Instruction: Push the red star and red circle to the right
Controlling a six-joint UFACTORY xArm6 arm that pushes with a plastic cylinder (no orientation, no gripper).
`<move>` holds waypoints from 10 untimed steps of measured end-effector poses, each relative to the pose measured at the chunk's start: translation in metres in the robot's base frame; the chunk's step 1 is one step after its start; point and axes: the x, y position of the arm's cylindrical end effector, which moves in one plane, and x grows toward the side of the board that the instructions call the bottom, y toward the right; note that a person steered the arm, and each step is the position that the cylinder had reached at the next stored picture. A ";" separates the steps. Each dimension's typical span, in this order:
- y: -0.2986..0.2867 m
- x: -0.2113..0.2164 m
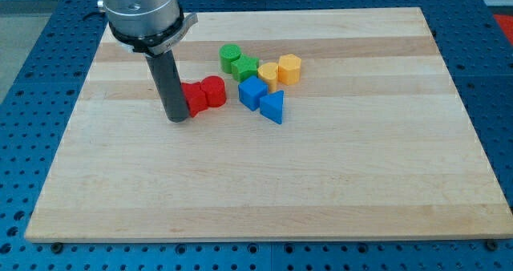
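Red blocks sit side by side on the pale wooden counter (337, 191), a little toward the view's left of its middle: the red star (193, 99), partly hidden by the rod, touches the red circle (213, 91) on its right. My tip (178, 119) rests on the counter just at the star's left edge, seemingly touching it. No pincer is fitted, only the straight dark rod (167, 82), so no open or closed state can be told. Farther toward the view's right lies a tight cluster: a green cylinder (231, 57) against a second green block (246, 68), a yellow block (268, 74) beside a yellow hexagon (289, 68), and below them a blue cube (252, 92) touching a blue triangle (272, 107). A narrow strip of bare wood separates the red circle from the blue cube.
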 end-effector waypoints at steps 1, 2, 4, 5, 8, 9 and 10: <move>0.000 0.006; 0.000 0.009; -0.062 0.008; -0.061 -0.006; -0.042 -0.013; -0.038 -0.013; -0.035 -0.013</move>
